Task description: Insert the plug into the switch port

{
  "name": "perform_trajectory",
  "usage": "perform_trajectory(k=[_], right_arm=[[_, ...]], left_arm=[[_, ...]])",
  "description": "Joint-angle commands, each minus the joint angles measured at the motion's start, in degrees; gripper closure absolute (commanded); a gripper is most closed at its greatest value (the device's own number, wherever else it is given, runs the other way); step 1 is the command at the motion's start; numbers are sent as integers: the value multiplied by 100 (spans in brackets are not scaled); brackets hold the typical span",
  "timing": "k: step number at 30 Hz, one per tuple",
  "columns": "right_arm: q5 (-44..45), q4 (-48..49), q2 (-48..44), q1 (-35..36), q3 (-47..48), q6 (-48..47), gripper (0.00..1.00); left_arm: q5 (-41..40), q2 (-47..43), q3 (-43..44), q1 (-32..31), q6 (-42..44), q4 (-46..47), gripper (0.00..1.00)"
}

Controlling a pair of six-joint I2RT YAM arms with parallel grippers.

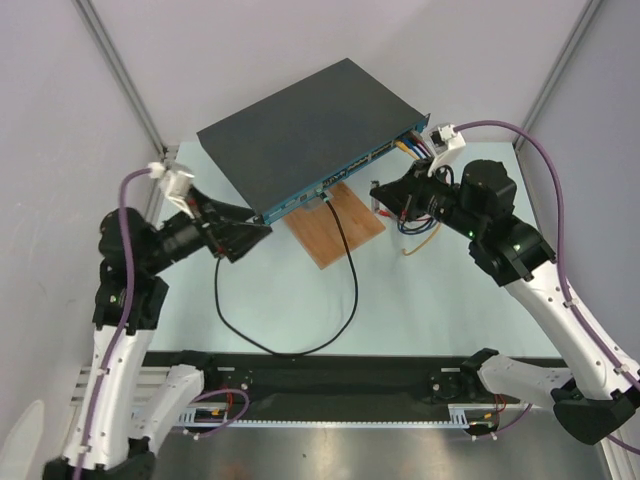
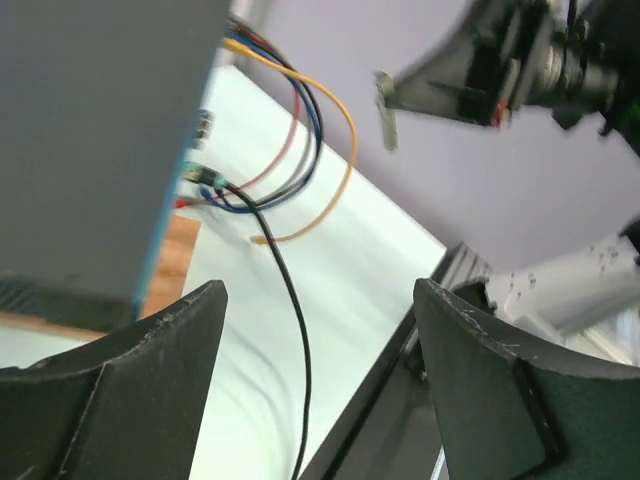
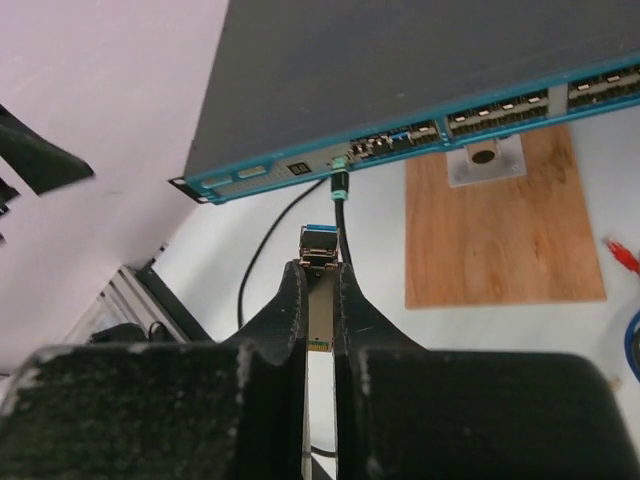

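Observation:
The switch point(image 1: 310, 130) is a flat black box with a teal front face point(image 3: 400, 140) carrying rows of ports; it is held up well above a wooden board point(image 1: 340, 225). My right gripper point(image 3: 320, 268) is shut on the plug point(image 3: 320, 245), a slim metal module with a blue tip, held a short way in front of the left part of the port row. In the top view the right gripper point(image 1: 380, 195) sits off the switch's front right. My left gripper point(image 2: 318, 300) is open and empty beside the switch's front left corner point(image 1: 255, 232).
A black cable point(image 1: 300, 345) with a teal connector point(image 3: 339, 185) is plugged into the front face and loops toward the near edge. Yellow, blue and red cables point(image 1: 415, 225) hang from the right ports. The wooden board also shows in the right wrist view point(image 3: 500, 230).

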Motion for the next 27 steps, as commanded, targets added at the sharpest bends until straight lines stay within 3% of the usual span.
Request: perform_trajectory(k=[1,3,8,14,22,27], right_arm=[[-142,716,-34,5,22,483,100],[-142,937,-17,23,-83,668,100],[-80,1395,97,58,-198,844,100],[60,1447,142,216,22,493,100],[298,1580,-78,550,-215,194,100],[359,1579,-192,804,-381,255,100]], left_arm=[[-1146,409,564,-1092,1590,-789,19],[-1944,759,793,-1744,1960,-965,21],[-2546,1630,1607,-2754,2776,-1010,20],[-3012,2791,2717,-3799,2892,-886,19],[-3626,3214,2683,-4320,2630,-580,19],[-4066,3117,2613,-4321,2664,-280,25]])
